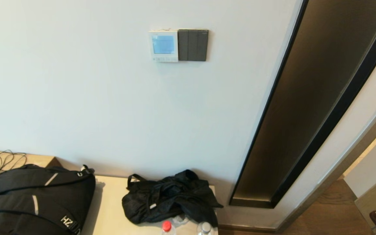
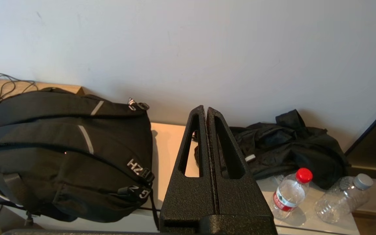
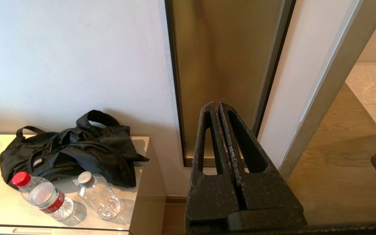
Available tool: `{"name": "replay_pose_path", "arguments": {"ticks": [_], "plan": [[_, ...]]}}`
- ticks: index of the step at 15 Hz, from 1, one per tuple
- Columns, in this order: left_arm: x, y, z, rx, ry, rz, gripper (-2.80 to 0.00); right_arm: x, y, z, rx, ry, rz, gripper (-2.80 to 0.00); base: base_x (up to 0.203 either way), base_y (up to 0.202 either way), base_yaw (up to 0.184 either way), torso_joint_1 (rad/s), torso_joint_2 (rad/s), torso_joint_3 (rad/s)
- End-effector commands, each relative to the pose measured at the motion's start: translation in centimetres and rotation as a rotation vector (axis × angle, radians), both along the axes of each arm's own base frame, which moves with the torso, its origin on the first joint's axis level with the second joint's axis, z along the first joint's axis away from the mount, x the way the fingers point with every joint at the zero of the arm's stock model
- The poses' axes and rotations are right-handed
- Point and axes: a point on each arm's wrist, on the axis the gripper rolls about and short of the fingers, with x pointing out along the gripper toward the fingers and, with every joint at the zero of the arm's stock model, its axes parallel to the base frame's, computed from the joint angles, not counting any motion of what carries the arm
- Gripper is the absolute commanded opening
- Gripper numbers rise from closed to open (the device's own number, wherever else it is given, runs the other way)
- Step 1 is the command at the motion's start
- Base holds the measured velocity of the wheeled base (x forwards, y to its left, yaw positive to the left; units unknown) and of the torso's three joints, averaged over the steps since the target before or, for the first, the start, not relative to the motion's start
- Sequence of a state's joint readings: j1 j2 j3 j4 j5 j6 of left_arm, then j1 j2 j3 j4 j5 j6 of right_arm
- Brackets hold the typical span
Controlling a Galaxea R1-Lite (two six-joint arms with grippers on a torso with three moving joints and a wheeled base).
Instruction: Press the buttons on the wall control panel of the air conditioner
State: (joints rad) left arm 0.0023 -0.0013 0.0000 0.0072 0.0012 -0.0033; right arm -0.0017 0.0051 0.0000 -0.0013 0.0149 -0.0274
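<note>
The left gripper point(image 2: 206, 111) and right gripper point(image 3: 217, 106) hung low, fingers pressed together, empty and touching nothing, well below the air conditioner's control panel point(image 1: 163, 46), mounted just beside a dark switch plate point(image 1: 193, 45).

One white air conditioner control panel point(image 1: 163, 46) with a blue screen hangs on the wall, and one dark switch plate point(image 1: 193, 45) touches its side.

Two bags lie on the counter: one black backpack point(image 2: 60, 153) and one crumpled black bag point(image 3: 73, 151).

Two plastic bottles stand there: one red-capped bottle point(image 2: 290, 192) and one grey-capped bottle point(image 2: 344, 197), just beside each other.

One tangle of black cable point(image 1: 0, 161) lies on the wood ledge.

One tall mesh-fronted panel point(image 3: 222, 65) is set in the wall.

Two grippers: the left gripper point(image 2: 206, 112) with jaws pressed together above the counter between backpack and crumpled bag, and the right gripper point(image 3: 216, 107) with jaws together before the mesh panel.
</note>
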Motion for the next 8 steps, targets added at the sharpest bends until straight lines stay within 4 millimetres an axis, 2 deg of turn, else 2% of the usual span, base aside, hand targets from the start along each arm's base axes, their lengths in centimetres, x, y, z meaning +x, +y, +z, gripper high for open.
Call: {"name": "replay_pose_path", "arguments": {"ticks": [1, 8], "plan": [[0.00, 0.00, 0.01, -0.001, -0.001, 0.001, -2.80, 0.00, 0.00, 0.00, 0.000, -0.001, 0.001, -2.80, 0.000, 0.000, 0.000, 0.000, 0.00, 0.000], [0.00, 0.00, 0.01, -0.003, -0.001, 0.001, -2.80, 0.03, 0.00, -0.05, 0.004, 0.005, -0.006, -2.80, 0.000, 0.000, 0.000, 0.000, 0.00, 0.000]]}}
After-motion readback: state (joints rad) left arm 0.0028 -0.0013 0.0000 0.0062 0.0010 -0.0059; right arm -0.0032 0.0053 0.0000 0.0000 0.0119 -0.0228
